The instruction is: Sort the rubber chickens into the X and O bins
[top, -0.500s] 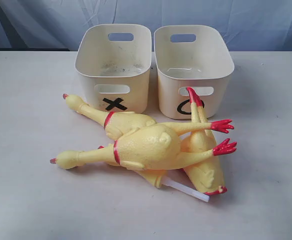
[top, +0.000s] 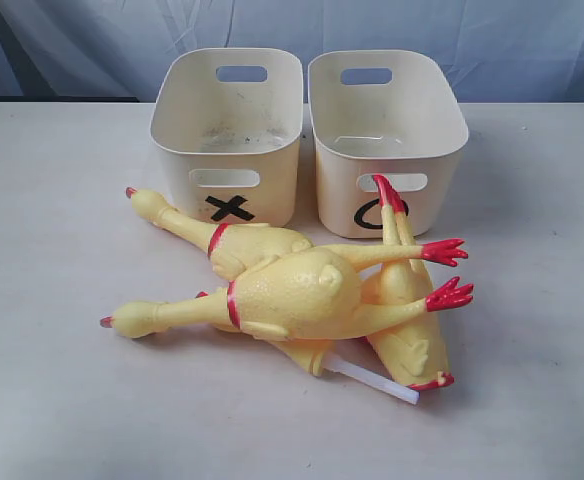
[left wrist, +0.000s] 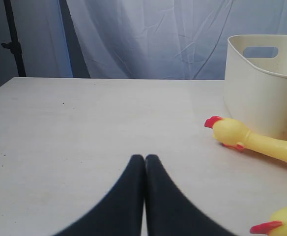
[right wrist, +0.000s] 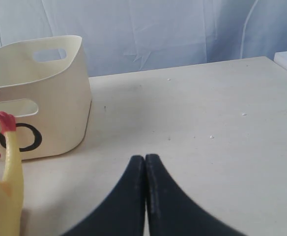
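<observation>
We see the rubber chickens [top: 297,292] heaped together on the table [top: 62,400], just before the X bin [top: 272,195] and O bin [top: 337,200]. Our left gripper [left wrist: 144,157] and right gripper [right wrist: 144,157] are both pressed closed, empty.

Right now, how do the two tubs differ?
The X tub carries a black X and the O tub a black O. The X tub stands on the left in the exterior view, the O tub on the right. The X tub's floor shows dark specks, while the O tub's looks cleaner. A chicken's red foot overlaps the O mark, but the X shows whole. Both are cream, round-cornered, with handle slots.
</observation>
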`<state>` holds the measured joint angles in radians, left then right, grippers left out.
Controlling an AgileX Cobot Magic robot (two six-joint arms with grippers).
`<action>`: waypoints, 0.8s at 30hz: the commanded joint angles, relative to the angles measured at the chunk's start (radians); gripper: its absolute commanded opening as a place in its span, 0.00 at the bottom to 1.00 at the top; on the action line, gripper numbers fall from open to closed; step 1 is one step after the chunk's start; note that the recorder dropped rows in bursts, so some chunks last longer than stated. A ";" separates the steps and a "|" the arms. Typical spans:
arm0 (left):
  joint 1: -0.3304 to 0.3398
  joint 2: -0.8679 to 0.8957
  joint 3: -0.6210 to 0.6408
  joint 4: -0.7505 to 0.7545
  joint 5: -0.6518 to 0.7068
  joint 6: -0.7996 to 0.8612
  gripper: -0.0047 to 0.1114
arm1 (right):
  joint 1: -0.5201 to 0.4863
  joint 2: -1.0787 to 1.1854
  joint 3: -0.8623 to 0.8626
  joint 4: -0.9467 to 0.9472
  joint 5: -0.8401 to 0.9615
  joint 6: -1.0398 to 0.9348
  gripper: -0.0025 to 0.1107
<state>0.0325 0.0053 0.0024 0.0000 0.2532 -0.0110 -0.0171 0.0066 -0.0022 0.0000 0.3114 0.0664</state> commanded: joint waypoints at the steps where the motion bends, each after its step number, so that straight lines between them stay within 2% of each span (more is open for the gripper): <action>1: -0.004 -0.005 -0.002 0.000 -0.013 -0.004 0.04 | -0.006 -0.007 0.002 -0.006 -0.007 -0.002 0.02; 10: -0.004 -0.005 -0.002 0.000 -0.013 -0.004 0.04 | -0.006 -0.007 0.002 -0.069 -0.047 -0.021 0.02; 13: -0.004 -0.005 -0.002 0.000 -0.013 -0.004 0.04 | -0.006 -0.007 0.002 -0.051 -0.244 -0.021 0.02; 14: -0.004 -0.005 -0.002 0.000 -0.013 -0.004 0.04 | -0.006 -0.007 0.002 -0.049 -0.357 -0.019 0.02; 15: -0.004 -0.005 -0.002 0.000 -0.013 -0.004 0.04 | -0.006 -0.007 0.002 -0.049 -0.548 -0.001 0.02; 16: -0.004 -0.005 -0.002 0.000 -0.013 -0.004 0.04 | -0.006 -0.007 0.002 -0.034 -0.637 0.009 0.02; 17: -0.004 -0.005 -0.002 0.000 -0.013 -0.004 0.04 | -0.006 -0.007 0.002 0.000 -0.865 0.056 0.02; 18: -0.004 -0.005 -0.002 0.000 -0.013 -0.004 0.04 | 0.001 -0.007 -0.001 0.011 -1.017 0.110 0.02; 21: -0.004 -0.005 -0.002 0.000 -0.013 -0.004 0.04 | 0.010 -0.007 -0.125 -0.009 -1.276 0.201 0.02; 22: -0.004 -0.005 -0.002 0.000 -0.013 -0.004 0.04 | 0.010 -0.007 -0.193 -0.022 -1.313 0.236 0.02; 23: -0.004 -0.005 -0.002 0.000 -0.013 -0.004 0.04 | 0.010 -0.007 -0.283 -0.033 -1.259 0.278 0.02; 24: -0.004 -0.005 -0.002 0.000 -0.013 -0.004 0.04 | 0.010 -0.007 -0.406 -0.056 -1.106 0.359 0.02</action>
<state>0.0325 0.0053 0.0024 0.0000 0.2532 -0.0110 -0.0108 -0.0003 -0.2409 -0.0197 -0.9072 0.3168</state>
